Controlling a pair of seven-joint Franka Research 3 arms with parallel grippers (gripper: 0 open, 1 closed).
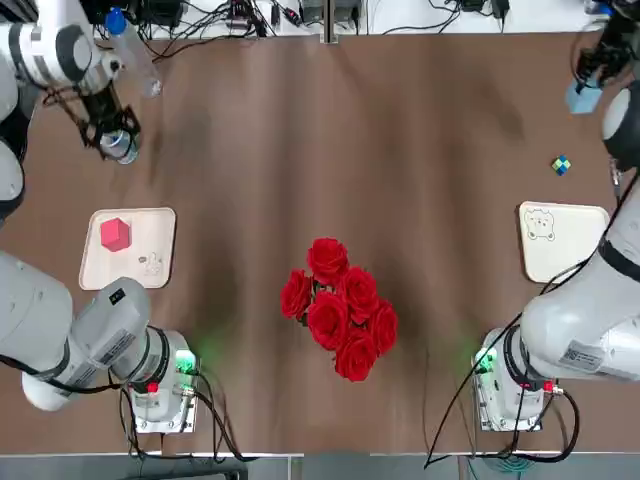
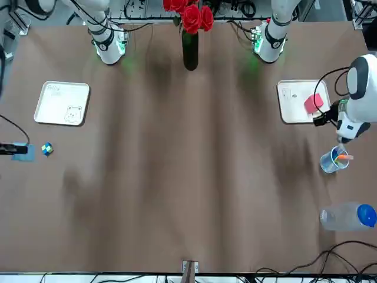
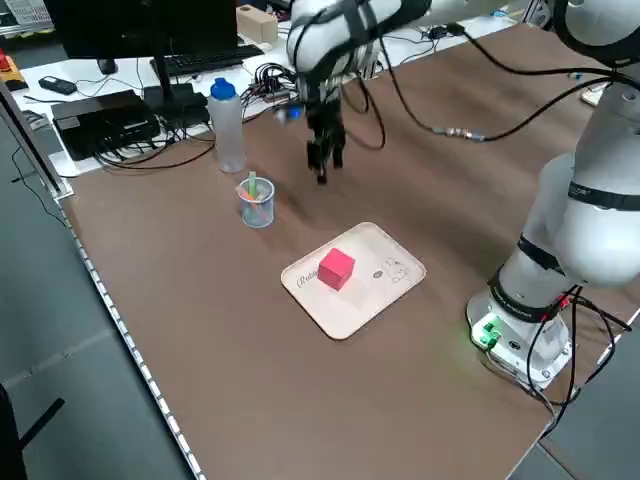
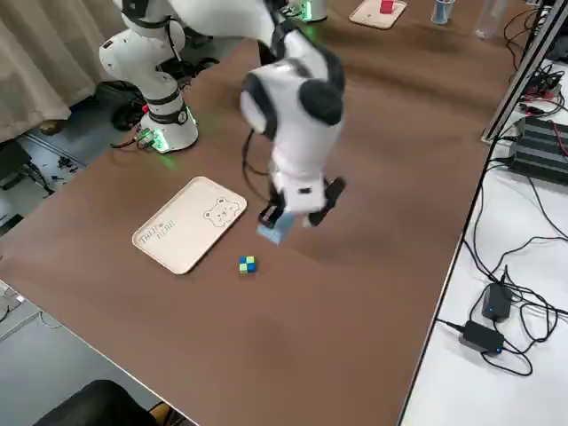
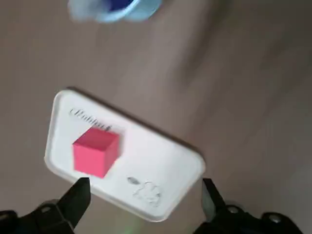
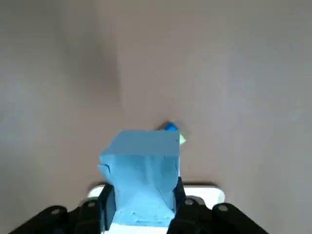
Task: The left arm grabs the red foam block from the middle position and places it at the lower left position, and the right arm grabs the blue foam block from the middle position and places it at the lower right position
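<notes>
Blue foam block [image 6: 140, 175] is pinched by right gripper [image 6: 141, 204] jaws, visibly squashed: soft, light. Left gripper [image 5: 144, 195] jaws wide, empty.

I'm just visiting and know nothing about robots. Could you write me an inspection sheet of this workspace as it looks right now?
Surface: brown table, flat.
Job's things: red foam block on left tray; blue foam block held above the table; right tray bare.
Clutter: vase of roses, cup, bottle, small coloured cube.
Grippers: left gripper open, empty; right gripper shut on the blue block.
Cables: bundles at arm bases.
Surroundings: keyboard, electronics.
</notes>
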